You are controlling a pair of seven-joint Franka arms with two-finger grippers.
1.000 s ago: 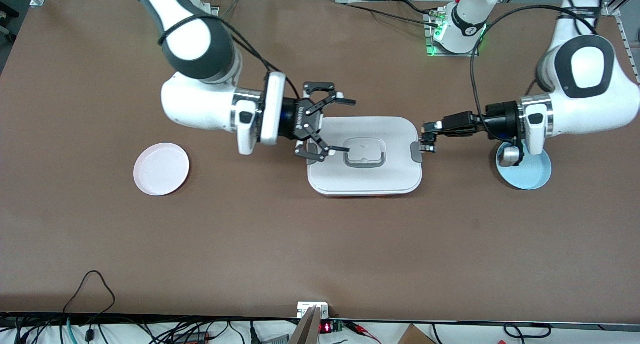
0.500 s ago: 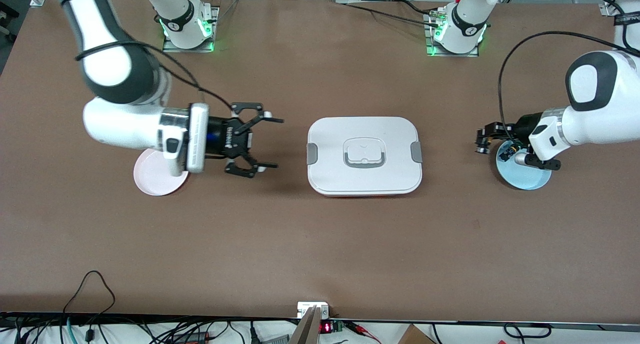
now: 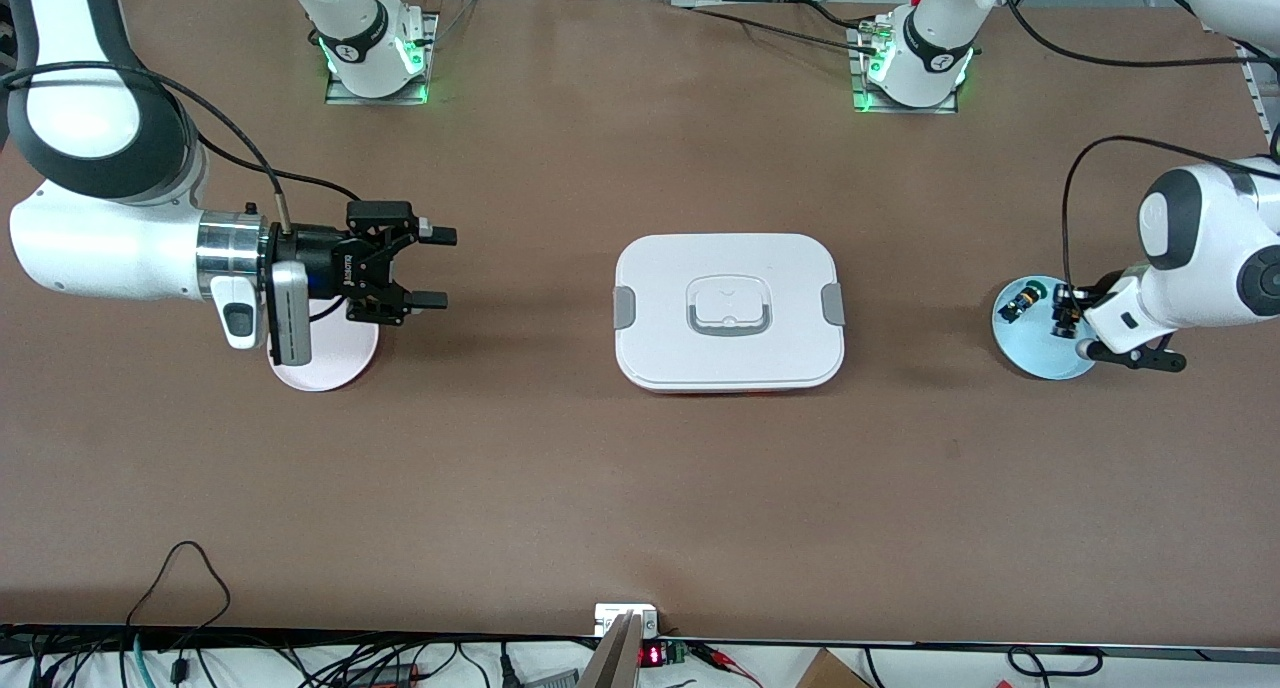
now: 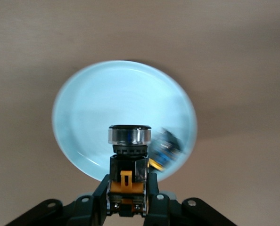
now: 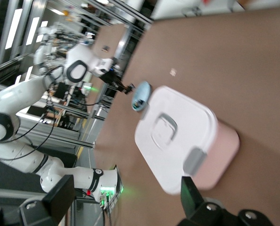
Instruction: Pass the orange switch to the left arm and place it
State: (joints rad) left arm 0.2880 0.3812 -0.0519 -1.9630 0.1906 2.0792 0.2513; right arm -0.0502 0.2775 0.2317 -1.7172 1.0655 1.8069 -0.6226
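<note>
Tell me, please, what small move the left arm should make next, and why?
Probably lower the left gripper and let go: it is shut on the orange switch over the blue plate, and the box lies between it and the open right gripper, which waits near the pink plate.

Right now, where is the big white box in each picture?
Front view: the box sits mid-table, between both arms.
Left wrist view: not in it; only the blue plate, another switch lying on it, and the orange switch held by the left gripper.
Right wrist view: the box lies ahead.
Shared landmark: the blue plate.
</note>
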